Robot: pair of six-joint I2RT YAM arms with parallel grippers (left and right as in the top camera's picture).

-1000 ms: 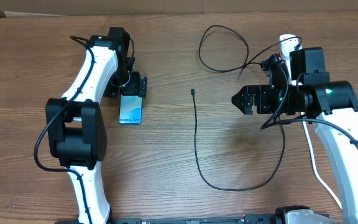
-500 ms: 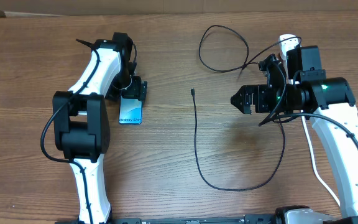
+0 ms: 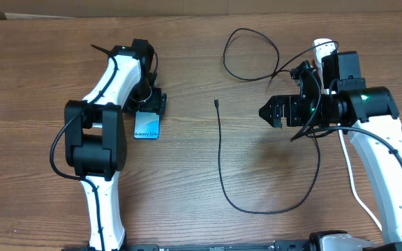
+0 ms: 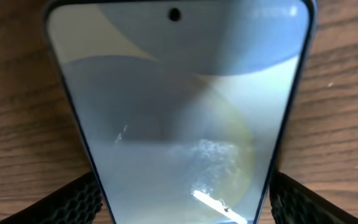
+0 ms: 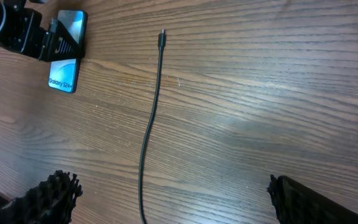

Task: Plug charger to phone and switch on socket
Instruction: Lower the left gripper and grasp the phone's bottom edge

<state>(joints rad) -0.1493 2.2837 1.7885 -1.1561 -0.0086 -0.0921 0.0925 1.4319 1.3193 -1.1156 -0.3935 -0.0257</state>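
The phone (image 3: 146, 127) lies flat on the wood table, its blue-teal screen up. It fills the left wrist view (image 4: 179, 112). My left gripper (image 3: 151, 104) is open and straddles its far end. The fingers (image 4: 185, 214) sit close beside both long edges, with a sliver of wood showing on the right. The charger cable (image 3: 220, 153) lies mid-table with its connector tip (image 3: 216, 103) free. It loops round and runs under my right arm. My right gripper (image 3: 271, 111) is wide open and empty above the table (image 5: 179, 208), right of the cable (image 5: 149, 130). The socket (image 3: 322, 47) shows only a white end behind the right arm.
A slack loop of black cable (image 3: 251, 50) lies at the back centre. A thick white cord (image 3: 352, 185) runs along the right arm towards the front. In the right wrist view the phone (image 5: 65, 73) and left gripper (image 5: 27, 34) are at the far left.
The left arm's elbow has swung right and the wrist has settled closer over the phone. The phone has not moved. The right gripper has held still.
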